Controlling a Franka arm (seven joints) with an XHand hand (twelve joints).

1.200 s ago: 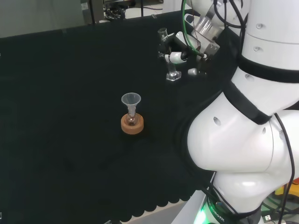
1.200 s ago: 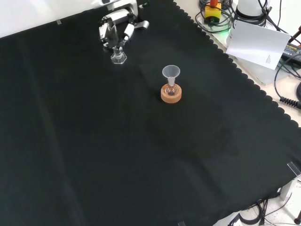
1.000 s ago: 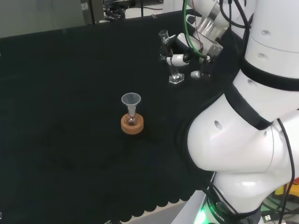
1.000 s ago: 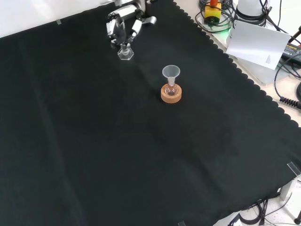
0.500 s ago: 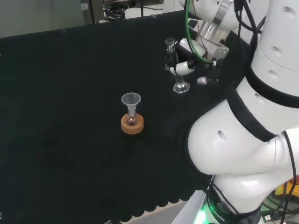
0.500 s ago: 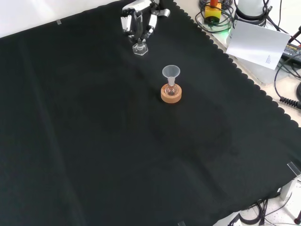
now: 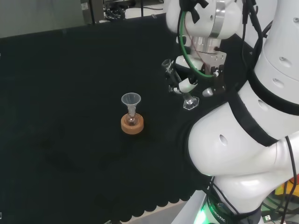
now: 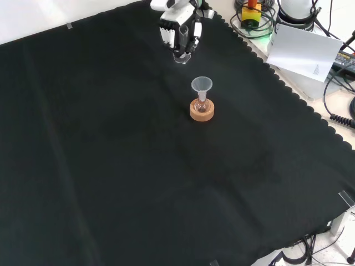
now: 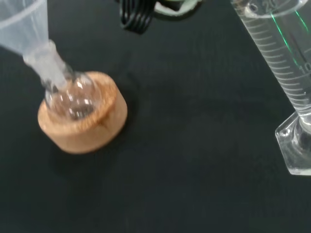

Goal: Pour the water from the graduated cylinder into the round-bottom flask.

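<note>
A: From the head view, what did the hand [image 7: 187, 85] do?
B: It gripped the tilted graduated cylinder [image 7: 180, 87], right of the funnel [image 7: 131, 100] in the round-bottom flask [image 7: 132, 119] on its cork ring [image 7: 132, 125].
A: And the front view?
B: The cylinder was held beyond the flask.
A: The wrist view?
B: The cylinder's foot was clear of the cloth [image 9: 194, 145].

graduated cylinder [image 7: 180, 86] – clear, tilted, lifted | round-bottom flask [image 7: 132, 120] – upright, funnel-topped, on cork ring

Probably a lab: black-clothed bench [image 8: 111, 166], graduated cylinder [image 9: 284, 63], flask [image 9: 73, 99] with funnel [image 8: 202, 85].
</note>
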